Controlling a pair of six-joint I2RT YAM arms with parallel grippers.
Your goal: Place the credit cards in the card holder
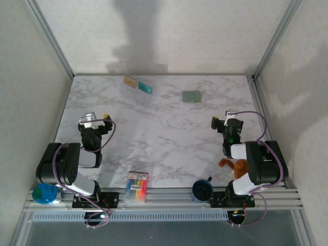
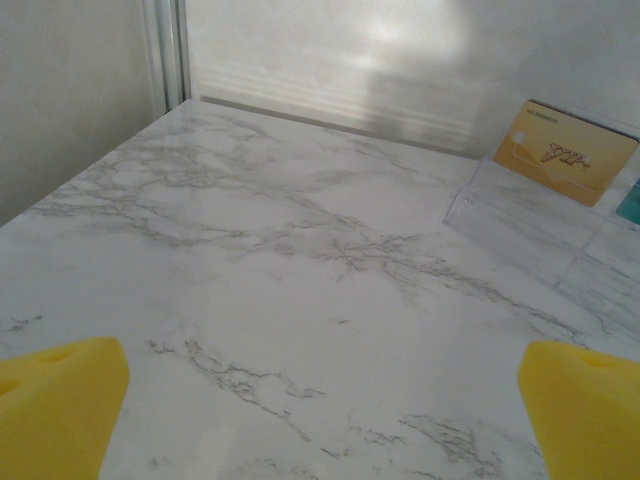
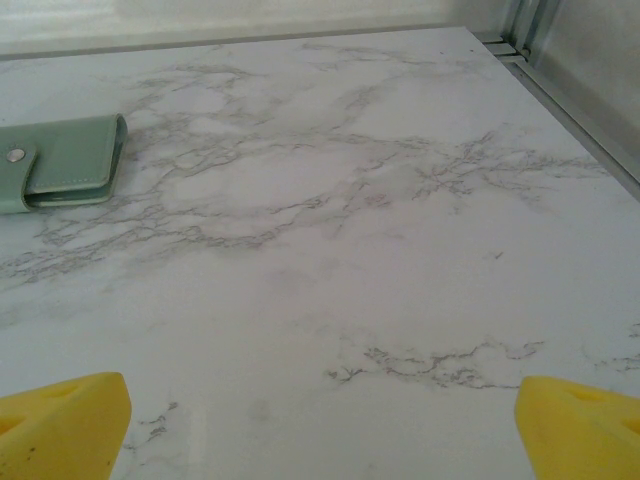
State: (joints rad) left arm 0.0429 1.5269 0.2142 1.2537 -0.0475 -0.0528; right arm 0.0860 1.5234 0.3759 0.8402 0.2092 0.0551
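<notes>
The marble-pattern table (image 1: 164, 138) is the work surface, walled on three sides. The left arm (image 1: 66, 166) and right arm (image 1: 256, 164) reach out over the table from their bases at the near edge. The left gripper (image 2: 320, 405) stands wide, its yellow pads (image 2: 60, 400) well apart above bare tabletop and holding nothing. The right gripper (image 3: 320, 420) is likewise spread wide and empty. A pack of multicoloured markers (image 1: 137, 186) lies at the near edge between the two bases. The card holder (image 3: 70, 160) lies flat and folded shut, snap tab fastened, at the far right-centre of the table, apart from both grippers. A clear stand (image 2: 520, 215) at the far left-centre props up the tan-gold card (image 2: 565, 155), with the teal card (image 1: 145, 87) just beside it on the right.
</notes>
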